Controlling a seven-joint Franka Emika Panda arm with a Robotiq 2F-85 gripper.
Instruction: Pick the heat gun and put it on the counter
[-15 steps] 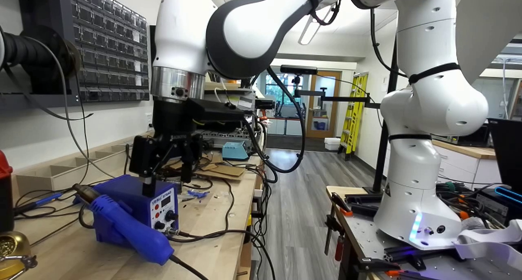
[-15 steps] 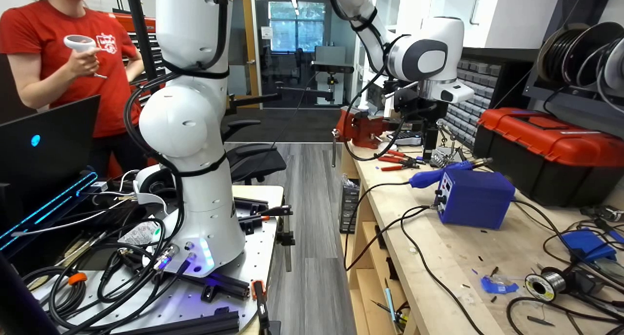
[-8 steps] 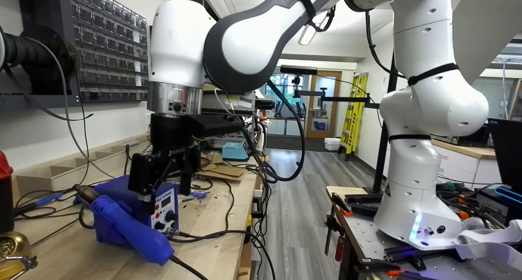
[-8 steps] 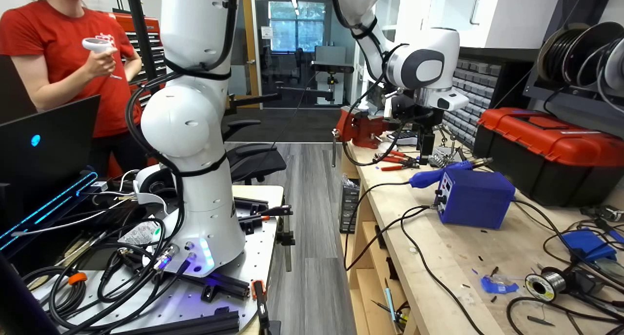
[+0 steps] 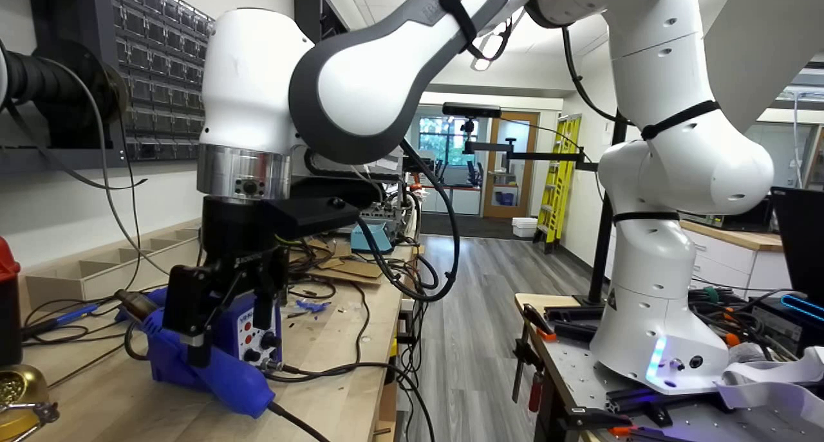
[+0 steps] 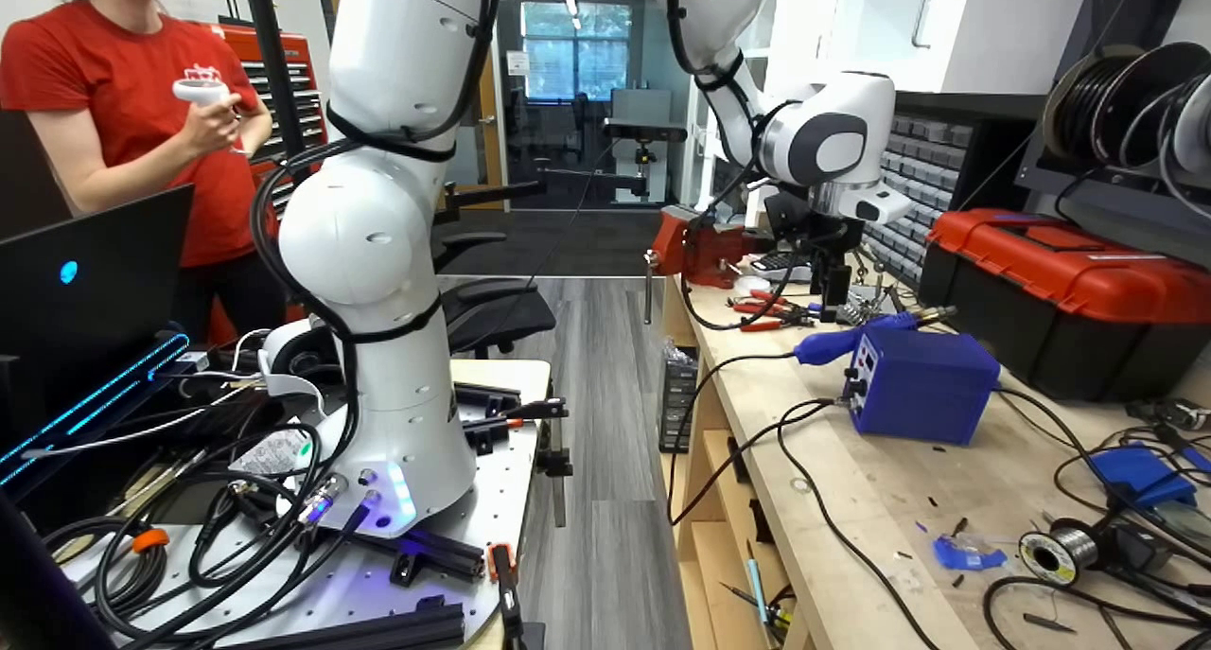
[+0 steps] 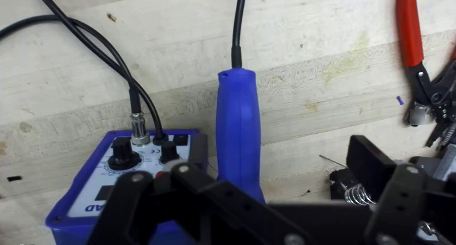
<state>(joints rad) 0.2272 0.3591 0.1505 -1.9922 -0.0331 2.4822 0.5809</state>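
Pointing downward, the black two-fingered pincer is carried at the end of the white jointed arm and is seen released, with its fingers spread widely apart. The blue plastic heat gun with a rounded handle is seen below the pincer; in the wrist view, its handle is framed by the two fingers, but whether it is touched cannot be told. In an exterior view, the heat gun is seen tilted along the side of the blue box-shaped station with a pale panel and black knobs, which is set just beside the pincer, lower down. Beneath the pincer, the pale wooden counter is spread. Across the pincer from the station, red-handled pliers are laid on the counter, and a coiled silvery wire is glimpsed near the fingertip there. Well apart from the pincer, a black toolbox with a red lid is seen.
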